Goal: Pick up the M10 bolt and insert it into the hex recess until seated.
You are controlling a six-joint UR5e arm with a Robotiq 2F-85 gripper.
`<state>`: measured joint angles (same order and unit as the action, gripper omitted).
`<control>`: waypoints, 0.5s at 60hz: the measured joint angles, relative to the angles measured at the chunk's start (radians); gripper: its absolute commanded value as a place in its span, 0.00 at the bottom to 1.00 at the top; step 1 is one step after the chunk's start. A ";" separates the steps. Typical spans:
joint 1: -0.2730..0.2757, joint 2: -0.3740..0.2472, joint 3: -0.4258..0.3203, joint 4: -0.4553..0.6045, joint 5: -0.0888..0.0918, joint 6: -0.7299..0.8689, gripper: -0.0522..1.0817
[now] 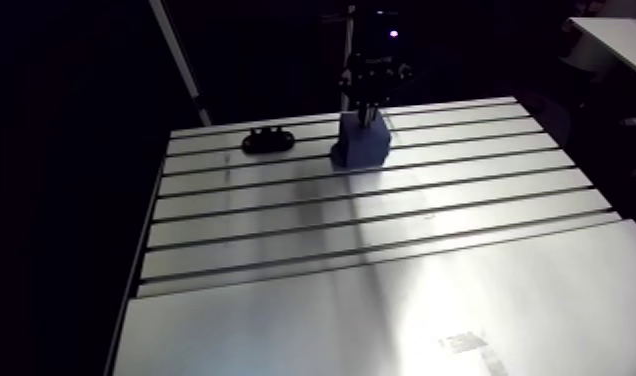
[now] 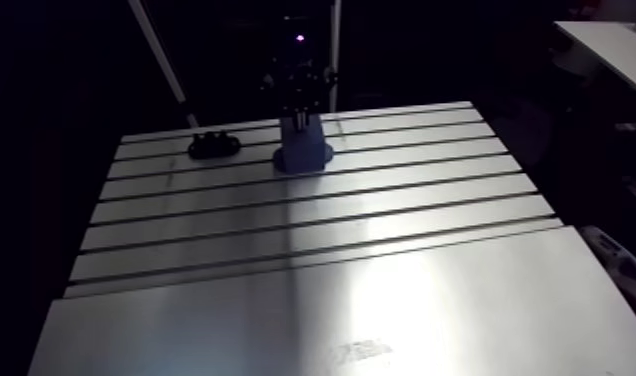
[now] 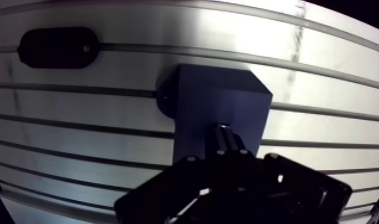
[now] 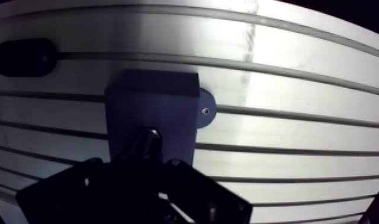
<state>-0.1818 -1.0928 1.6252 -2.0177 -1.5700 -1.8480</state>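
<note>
1. The M10 bolt (image 4: 148, 140) is steel, so I expect it to be stiff, dense for its size and slick on the threads. It won't crush, but it can pivot or slide in a light pinch. I judge the best hold to be across the shank just under the head, with the axis kept plumb.
2. In the wrist view the tool (image 3: 224, 140) has its fingers drawn close together on a slim, dark piece with a glint at its tip. I take that piece for the bolt, clamped and pointing down. Most of it is hidden by the tool's own body.
3. The bolt hangs directly over the top face of the blue fixture block (image 3: 221, 95), at or just above the surface. I cannot tell whether it is touching.
4. I cannot see the hex recess; it is probably masked under the tool.
5. The block sits on the slotted counter (image 1: 382, 260) toward its far edge, and a round mounting ear (image 4: 205, 113) pokes out at its base.
6. A black oval holder (image 3: 58, 47) lies on the counter, well apart from the block and beside it.
7. My judgement is that seating needs a straight descent with the hex flats lined up. Any tilt could jam the bolt at the rim.
</note>
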 measured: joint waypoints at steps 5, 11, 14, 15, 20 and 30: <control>0.000 0.000 0.000 0.000 0.000 0.000 1.00; 0.000 0.000 0.001 0.000 0.000 0.000 1.00; 0.000 0.000 0.002 0.000 0.000 0.000 1.00; 0.000 0.000 0.002 0.000 0.000 0.000 1.00; 0.000 0.000 0.003 0.000 0.000 0.000 1.00; 0.000 0.000 0.004 0.000 0.000 0.000 1.00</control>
<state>-0.1822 -1.0929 1.6290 -2.0180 -1.5699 -1.8481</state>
